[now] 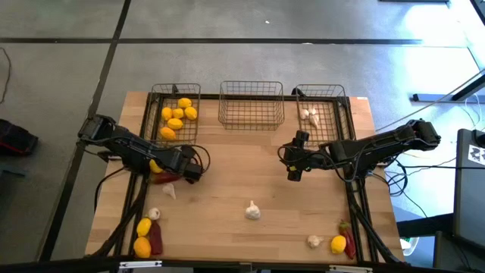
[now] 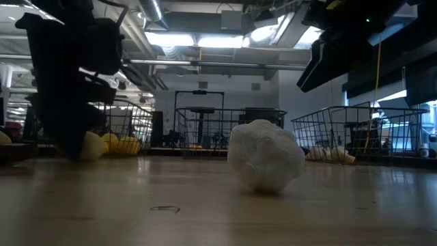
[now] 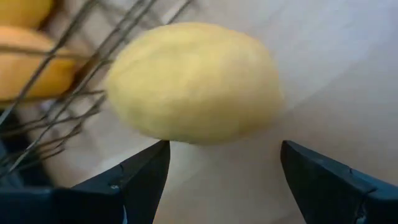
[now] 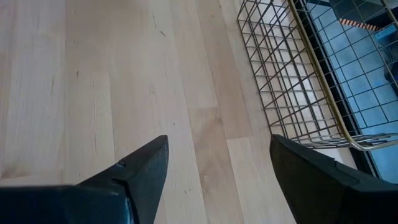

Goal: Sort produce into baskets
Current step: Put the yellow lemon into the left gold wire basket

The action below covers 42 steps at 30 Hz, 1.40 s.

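3 baskets line the top edge of the table: the left basket holds 5 or so lemons, the middle basket looks empty, the right basket has garlic in it. Left gripper sits low at centre-left, fingers spread apart, and in its wrist view a lemon fills the frame just ahead of the open jaws, lying on the wood beside basket wire, not yet clamped. Right gripper hangs over bare table right of centre, fingers apart, holding nothing.

Loose produce waits along the bottom: a garlic bulb at centre, 2 lemons and a chili at lower left, a lemon, garlic and chili at lower right.

The risk here looks like a nudge: a round lemon can roll if 1 finger touches first, and it lies close to the mesh, so a finger could snag wire on closing. A chili right under the arm could get dragged too.
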{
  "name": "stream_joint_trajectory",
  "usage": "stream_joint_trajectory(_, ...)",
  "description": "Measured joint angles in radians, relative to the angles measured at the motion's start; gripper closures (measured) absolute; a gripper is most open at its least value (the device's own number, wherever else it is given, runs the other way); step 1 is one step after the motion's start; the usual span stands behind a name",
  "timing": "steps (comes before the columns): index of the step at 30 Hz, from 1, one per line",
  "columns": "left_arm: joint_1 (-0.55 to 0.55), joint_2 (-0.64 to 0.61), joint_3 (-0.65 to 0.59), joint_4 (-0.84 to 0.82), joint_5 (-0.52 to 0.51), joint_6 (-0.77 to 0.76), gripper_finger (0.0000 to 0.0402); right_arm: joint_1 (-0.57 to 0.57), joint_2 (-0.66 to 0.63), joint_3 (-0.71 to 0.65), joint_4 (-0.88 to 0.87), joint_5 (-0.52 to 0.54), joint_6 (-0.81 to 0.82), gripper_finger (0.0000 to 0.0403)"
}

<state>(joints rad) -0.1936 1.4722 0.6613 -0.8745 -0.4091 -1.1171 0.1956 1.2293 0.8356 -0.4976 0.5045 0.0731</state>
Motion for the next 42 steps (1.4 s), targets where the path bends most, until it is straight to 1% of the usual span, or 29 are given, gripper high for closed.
stream_joint_trajectory(8,-0.005,0.0,0.0,0.239,-0.007,0.176,0.0101,0.0,0.0,0.0,0.0,0.0,0.0,0.0127)
stream_joint_trajectory(10,-0.005,0.0,0.0,0.287,-0.007,0.218,0.0101,0.0,0.0,0.0,0.0,0.0,0.0,0.0127)
stream_joint_trajectory(12,-0.005,0.0,0.011,0.298,-0.007,0.254,0.0101,0.0,0.0,0.0,0.0,0.0,0.0,0.0127)
stream_joint_trajectory(18,-0.005,-0.008,0.103,0.252,0.004,0.377,0.0101,0.0,0.0,0.0,0.0,0.0,0.0,0.0127)
stream_joint_trajectory(22,0.006,-0.044,0.162,0.197,0.002,0.464,0.0101,0.0,0.0,0.0,0.001,0.0,0.0,0.0127)
stream_joint_trajectory(26,0.004,-0.063,0.165,0.253,-0.005,0.468,0.0101,0.0,0.0,0.0,0.001,0.0,0.0,0.0127)
stream_joint_trajectory(29,0.003,-0.06,0.165,0.254,0.009,0.496,0.0101,0.0,0.0,0.0,0.002,0.0,0.0,0.0127)
stream_joint_trajectory(31,0.004,-0.059,0.165,0.223,0.02,0.498,0.0101,0.0,0.0,0.0,0.001,0.0,0.0,0.0127)
stream_joint_trajectory(35,0.003,-0.059,0.165,0.095,0.021,0.463,0.0101,0.0,0.0,0.0,-0.001,0.0,0.0,0.0127)
stream_joint_trajectory(39,0.004,-0.056,0.164,-0.014,-0.052,0.439,0.0101,0.0,0.0,0.0,0.0,0.0,-0.007,0.0127)
stream_joint_trajectory(42,0.004,-0.056,0.164,-0.036,-0.123,0.447,0.0101,0.0,0.0,0.0,0.0,0.0,-0.01,0.0127)
